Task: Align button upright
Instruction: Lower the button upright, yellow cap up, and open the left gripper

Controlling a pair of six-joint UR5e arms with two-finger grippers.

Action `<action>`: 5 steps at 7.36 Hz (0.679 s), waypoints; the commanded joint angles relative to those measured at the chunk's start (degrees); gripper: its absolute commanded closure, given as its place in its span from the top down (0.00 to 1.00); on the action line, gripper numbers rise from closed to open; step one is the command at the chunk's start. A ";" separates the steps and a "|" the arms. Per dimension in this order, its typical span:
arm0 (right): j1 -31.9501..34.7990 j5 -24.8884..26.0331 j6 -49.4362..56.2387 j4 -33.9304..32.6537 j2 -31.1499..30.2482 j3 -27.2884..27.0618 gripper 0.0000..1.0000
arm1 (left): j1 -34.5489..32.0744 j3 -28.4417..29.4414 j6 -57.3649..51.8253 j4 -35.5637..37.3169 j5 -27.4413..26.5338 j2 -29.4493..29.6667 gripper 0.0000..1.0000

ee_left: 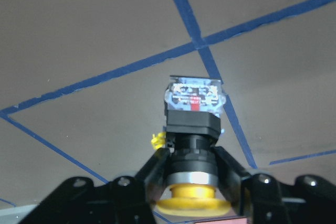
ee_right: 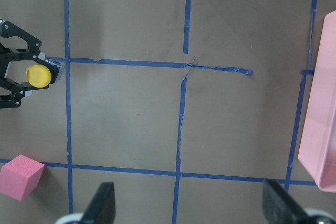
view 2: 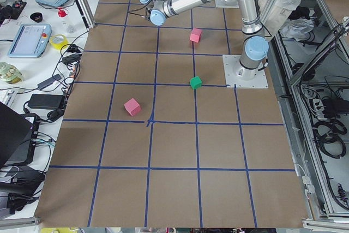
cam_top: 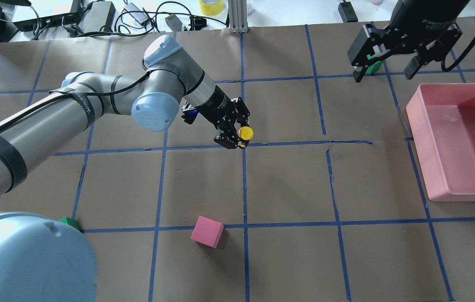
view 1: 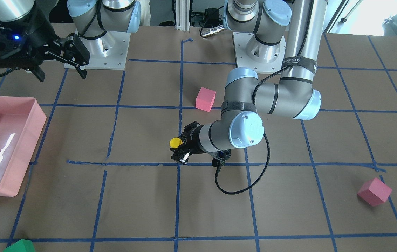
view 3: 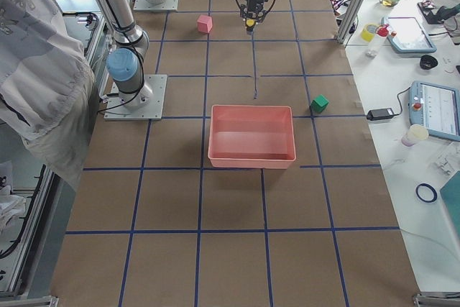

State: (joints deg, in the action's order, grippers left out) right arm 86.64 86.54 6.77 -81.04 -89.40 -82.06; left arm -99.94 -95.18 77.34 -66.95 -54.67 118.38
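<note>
The button (cam_top: 245,133) has a round yellow cap, a black collar and a black-white terminal base. My left gripper (cam_top: 239,136) is shut on its collar near the table's middle, by a blue tape crossing. The cap faces up in the overhead and front views (view 1: 175,142). In the left wrist view the button (ee_left: 192,124) sits between the fingers (ee_left: 152,169) with its base towards the table; I cannot tell whether it touches. My right gripper (cam_top: 388,69) is open and empty, high up beside the pink bin, far from the button; it also shows in the front view (view 1: 61,71).
A pink bin (cam_top: 463,184) stands on the robot's right side. One pink cube (cam_top: 207,231) lies near the robot's base, another (view 1: 374,191) far on its left. A green cube (cam_top: 371,67) shows behind my right gripper; another (cam_top: 68,223) lies near the left arm's base.
</note>
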 commanded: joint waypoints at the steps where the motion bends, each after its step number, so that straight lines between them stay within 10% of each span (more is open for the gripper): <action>1: -0.06 0.03 0.00 0.00 0.01 -0.03 1.00 | 1.67 -1.23 -0.78 3.11 2.36 2.28 0.00; 5: -0.06 -0.06 0.00 0.00 0.01 -0.12 1.00 | 2.12 -1.41 -0.96 5.06 2.64 4.14 0.11</action>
State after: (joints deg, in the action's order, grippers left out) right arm 86.59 86.49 6.77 -81.03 -89.40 -82.16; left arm -97.87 -96.53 76.37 -62.82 -52.09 121.91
